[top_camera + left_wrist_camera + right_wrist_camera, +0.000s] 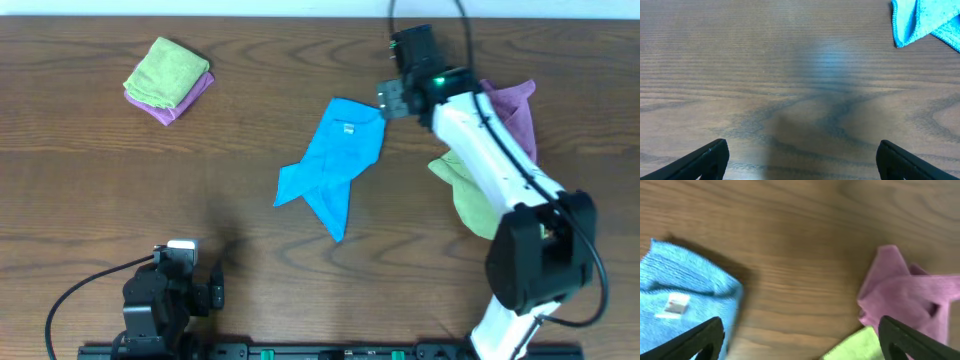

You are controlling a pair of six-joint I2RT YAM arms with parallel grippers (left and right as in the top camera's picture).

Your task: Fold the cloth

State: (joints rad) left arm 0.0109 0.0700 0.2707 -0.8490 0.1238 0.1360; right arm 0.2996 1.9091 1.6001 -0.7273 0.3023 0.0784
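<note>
The sky-blue cloth (335, 160) lies partly folded and crumpled in the middle of the table, its white tag (349, 127) facing up near its far end. My right gripper (395, 98) is open and empty, just right of the cloth's far corner. In the right wrist view the cloth (685, 300) with its tag (674, 305) lies at the left, by the left finger. My left gripper (205, 290) is open and empty near the front edge, well left of the cloth. In the left wrist view only a cloth corner (925, 22) shows at the top right.
A folded lime-green cloth (165, 68) on a purple cloth (185, 95) sits at the back left. A purple cloth (510, 110) and a lime-green cloth (470, 195) lie under my right arm; both show in the right wrist view (910, 292), (855, 347).
</note>
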